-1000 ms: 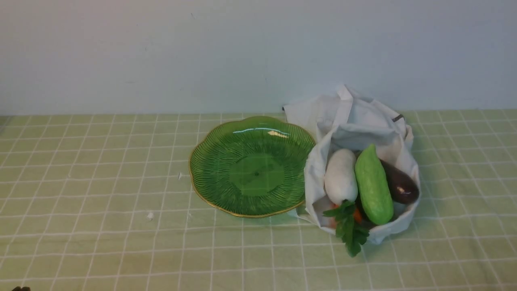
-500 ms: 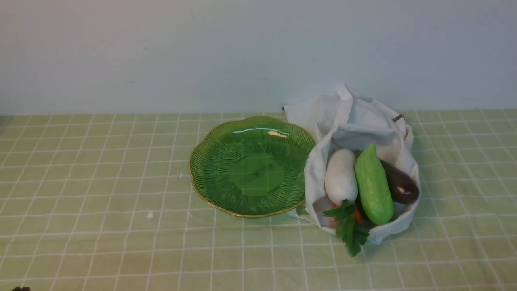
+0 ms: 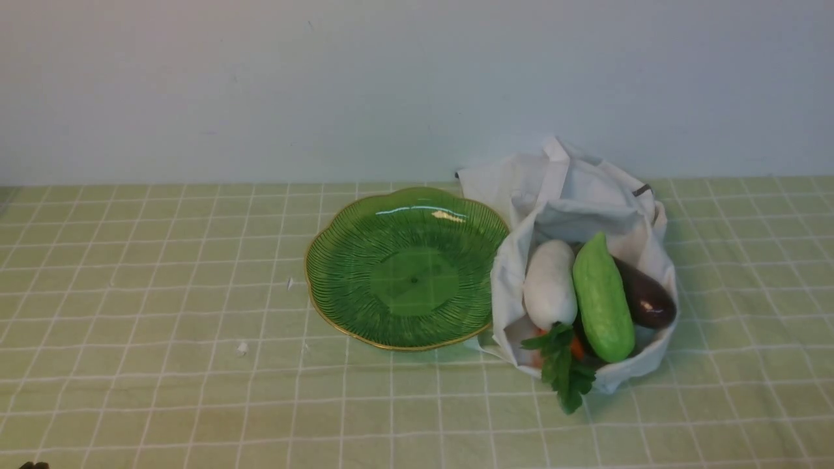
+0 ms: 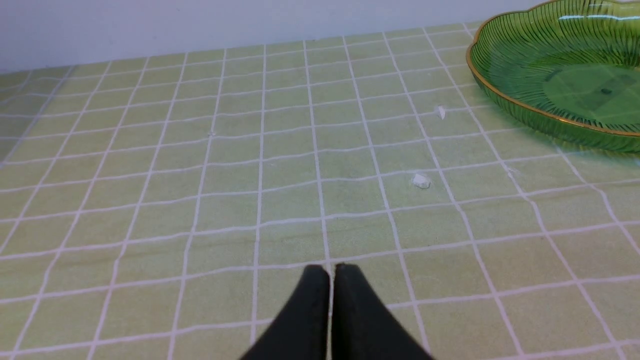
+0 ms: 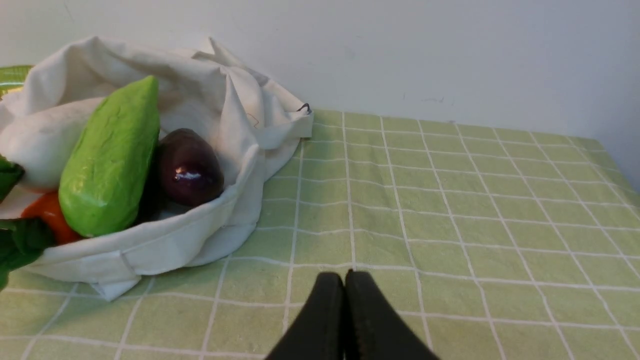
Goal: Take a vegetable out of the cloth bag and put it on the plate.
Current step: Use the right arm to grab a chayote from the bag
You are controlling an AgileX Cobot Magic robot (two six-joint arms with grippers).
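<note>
Progress: nothing done yet, the whole pick and place is left.
Vegetable: the vegetable [image 3: 603,299] lies in the cloth bag [image 3: 573,189], between radish [image 3: 549,283] and eggplant [image 3: 645,299].
Plate: the plate [image 3: 407,267] is bare, just beside the bag.
End effectors: the left end effector [image 4: 330,272] and right end effector [image 5: 344,280] are both closed, gripping nothing.

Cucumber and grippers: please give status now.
Left gripper shut, empty. Right gripper shut, empty. Cucumber in bag, between radish and eggplant. Plate bare, nothing in the way.
</note>
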